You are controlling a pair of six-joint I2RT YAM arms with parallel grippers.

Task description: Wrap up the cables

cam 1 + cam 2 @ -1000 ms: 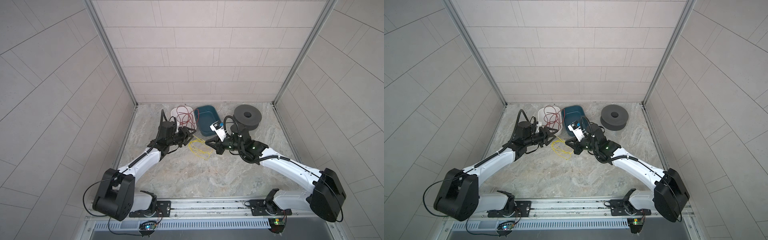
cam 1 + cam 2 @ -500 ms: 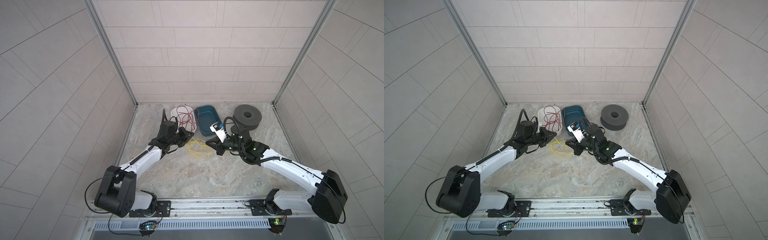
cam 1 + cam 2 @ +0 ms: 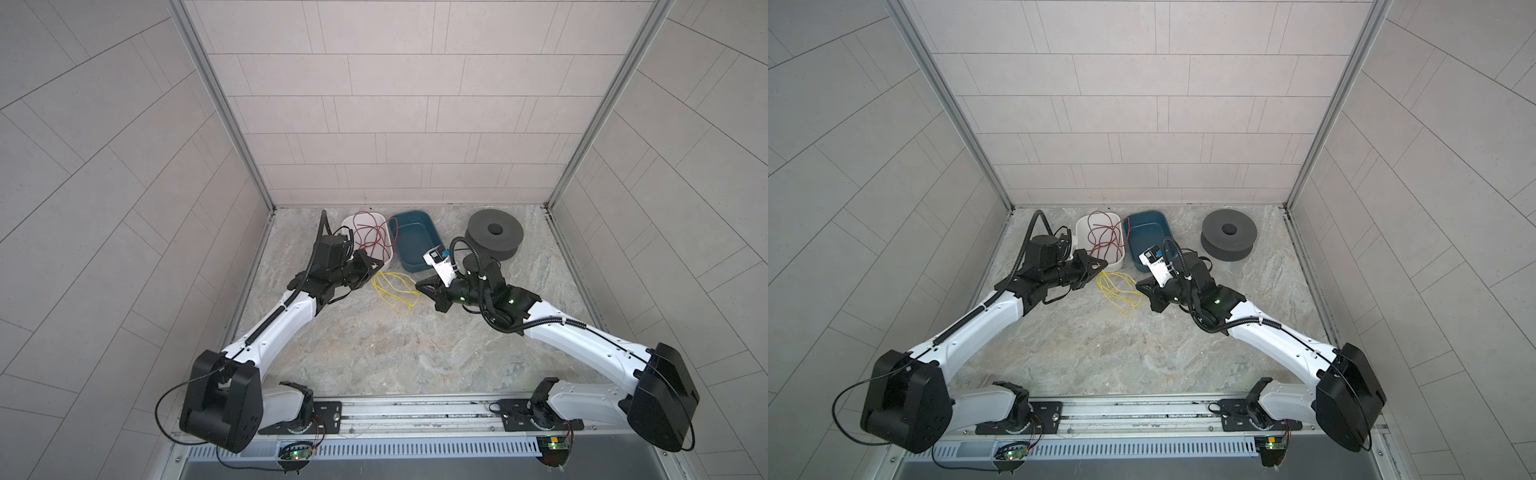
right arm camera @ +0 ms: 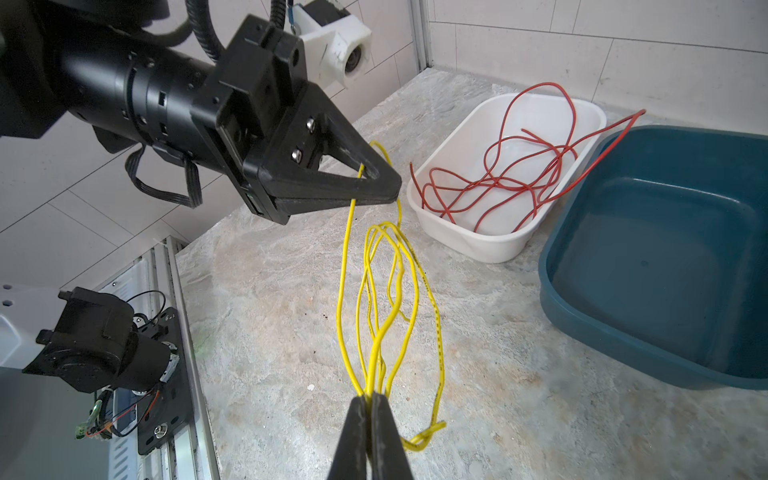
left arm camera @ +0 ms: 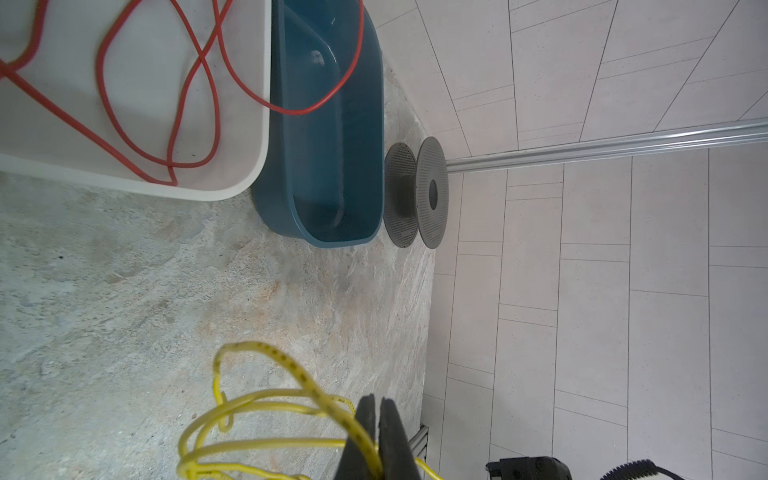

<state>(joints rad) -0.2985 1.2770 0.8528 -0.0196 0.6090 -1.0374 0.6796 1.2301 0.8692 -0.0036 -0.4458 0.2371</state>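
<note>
The cables are one thin yellow wire [image 3: 395, 289] [image 3: 1116, 291], looped and hanging between my two grippers just above the stone floor. My left gripper [image 3: 380, 264] [image 5: 377, 400] is shut on one strand at the loops' far end; the right wrist view shows that strand [image 4: 347, 232] running out of its jaws [image 4: 392, 191]. My right gripper [image 3: 417, 284] [image 4: 369, 397] is shut on the gathered bundle of loops at their other end. A short folded tail [image 4: 424, 434] sticks out beside its fingers. A dark grey spool [image 3: 494, 235] [image 5: 415, 193] stands at the back right, untouched.
A white tray [image 3: 365, 213] [image 4: 490, 245] holding a loose red wire [image 3: 370, 235] [image 4: 498, 183] sits at the back, close behind my left gripper. A blue tub [image 3: 415, 241] [image 4: 665, 257] stands next to it; one red loop hangs over its rim.
My left gripper was open a second ago and has shut on a strand of the yellow wire. The right gripper has kept its grip and barely moved.
</note>
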